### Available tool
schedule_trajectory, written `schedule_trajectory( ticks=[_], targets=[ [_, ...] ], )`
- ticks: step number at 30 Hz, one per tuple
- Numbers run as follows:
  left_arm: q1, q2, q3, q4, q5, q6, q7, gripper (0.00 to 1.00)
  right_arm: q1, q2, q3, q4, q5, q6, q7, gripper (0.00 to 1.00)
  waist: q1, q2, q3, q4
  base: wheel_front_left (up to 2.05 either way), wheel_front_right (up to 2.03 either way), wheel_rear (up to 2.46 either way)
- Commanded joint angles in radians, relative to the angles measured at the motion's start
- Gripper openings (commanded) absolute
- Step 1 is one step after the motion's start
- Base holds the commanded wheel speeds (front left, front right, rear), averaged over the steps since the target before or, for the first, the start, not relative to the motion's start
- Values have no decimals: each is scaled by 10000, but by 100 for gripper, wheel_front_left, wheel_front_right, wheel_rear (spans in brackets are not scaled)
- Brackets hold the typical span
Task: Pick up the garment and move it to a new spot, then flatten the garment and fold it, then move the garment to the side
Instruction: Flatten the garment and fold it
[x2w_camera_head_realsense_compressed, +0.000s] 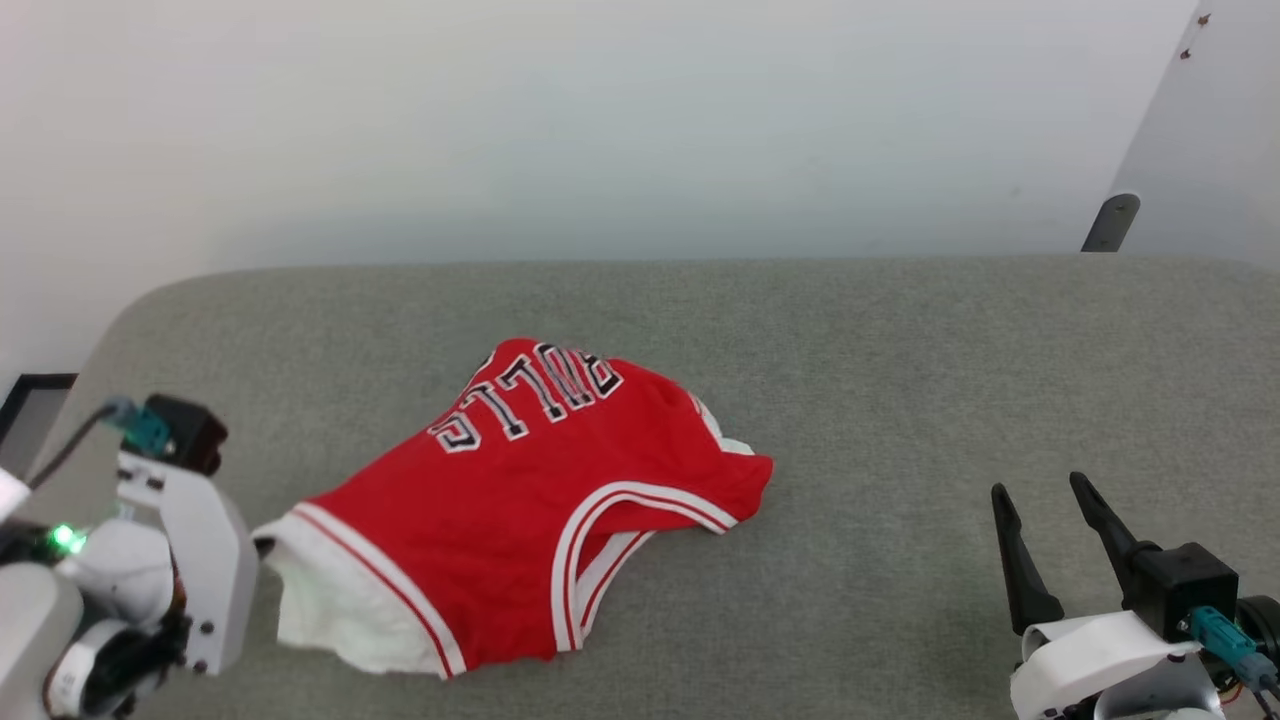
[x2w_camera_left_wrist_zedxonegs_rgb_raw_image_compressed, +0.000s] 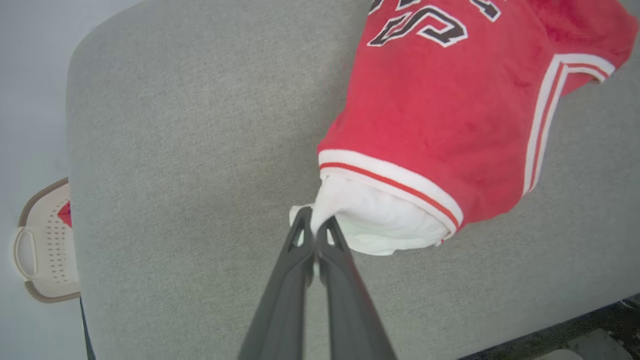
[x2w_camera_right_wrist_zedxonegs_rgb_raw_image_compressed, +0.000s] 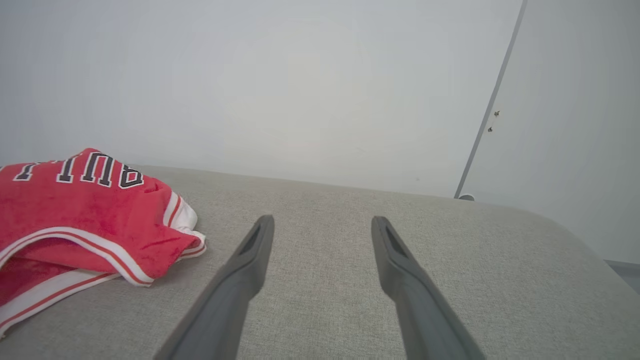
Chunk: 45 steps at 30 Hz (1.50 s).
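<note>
The red garment (x2w_camera_head_realsense_compressed: 520, 490) lies crumpled on the left half of the grey padded worktop (x2w_camera_head_realsense_compressed: 900, 380), near its front edge, with the letters turned to the back edge. The left tool (x2w_camera_left_wrist_zedxonegs_rgb_raw_image_compressed: 315, 223) is closed and pinches the white sleeve (x2w_camera_left_wrist_zedxonegs_rgb_raw_image_compressed: 380, 220). The right tool (x2w_camera_right_wrist_zedxonegs_rgb_raw_image_compressed: 322, 225) is wide open and holds nothing, over the bare front right part of the worktop.

- Jersey (x2w_camera_left_wrist_zedxonegs_rgb_raw_image_compressed: 450, 125): its lettering runs off the top edge of the left wrist view, and the right wrist view's left edge cuts its body.
- Left gripper (x2w_camera_left_wrist_zedxonegs_rgb_raw_image_compressed: 315, 225): the bit of jersey pinched between its closed fingers (x2w_camera_left_wrist_zedxonegs_rgb_raw_image_compressed: 295, 265) is visible in the left wrist view.
- Basket (x2w_camera_left_wrist_zedxonegs_rgb_raw_image_compressed: 47, 240): partly hidden by the worktop's edge, and the red thing (x2w_camera_left_wrist_zedxonegs_rgb_raw_image_compressed: 65, 214) inside is too small to tell.
- Right gripper (x2w_camera_head_realsense_compressed: 1038, 485): its base is cut by the head view's bottom edge.
</note>
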Motion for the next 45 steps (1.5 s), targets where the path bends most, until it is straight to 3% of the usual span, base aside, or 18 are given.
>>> schedule_trajectory(
  ticks=[1, 15, 19, 20, 22, 23, 24, 35, 45],
  targets=[
    [119, -64, -41, 216, 83, -71, -90, 0, 130, -62, 31, -32, 22, 1, 5, 100, 0, -1, -16, -52, 0, 0, 0],
    [39, -1314, -627, 3949, 395, -908, -1577, 0, 287, -110, 133, -221, 78, 1, 175, 100, 0, -1, 2, -442, 0, 0, 0],
    [-135, -1573, -619, 4567, 362, -1016, -1917, 22, 355, -124, 35, -264, 80, 1, 197, 100, 0, -1, -11, -368, 0, 0, 0],
    [-184, -1623, -608, 4684, 341, -1046, -1983, 45, 357, -108, 33, -263, 68, 1, 206, 100, 0, -1, -23, -332, 0, 0, 0],
    [-264, -1727, -607, 4842, 301, -1102, -2145, 72, 350, -78, 14, -269, 53, 1, 225, 100, 0, -1, -66, -234, 0, 0, 0],
    [-298, -1766, -592, 4914, 281, -1117, -2231, 93, 361, -63, 16, -271, 46, 1, 232, 100, 0, -1, -93, -180, 0, 0, 0],
    [-334, -1841, -580, 4967, 231, -1152, -2325, 100, 393, -49, -8, -274, 28, 1, 238, 100, 0, -1, -131, -101, 0, 0, 0],
    [-546, -2003, -542, 4748, 405, -1127, -3308, 100, 318, -36, 296, -234, 133, 1, 277, 100, 0, -1, -658, 838, 0, 0, 0],
    [402, -1654, 192, 2846, 685, 61, -5373, 100, 84, -109, 525, -8, 409, 1, 513, 100, 0, -1, -1185, 1773, 0, 0, 0]
  ],
)
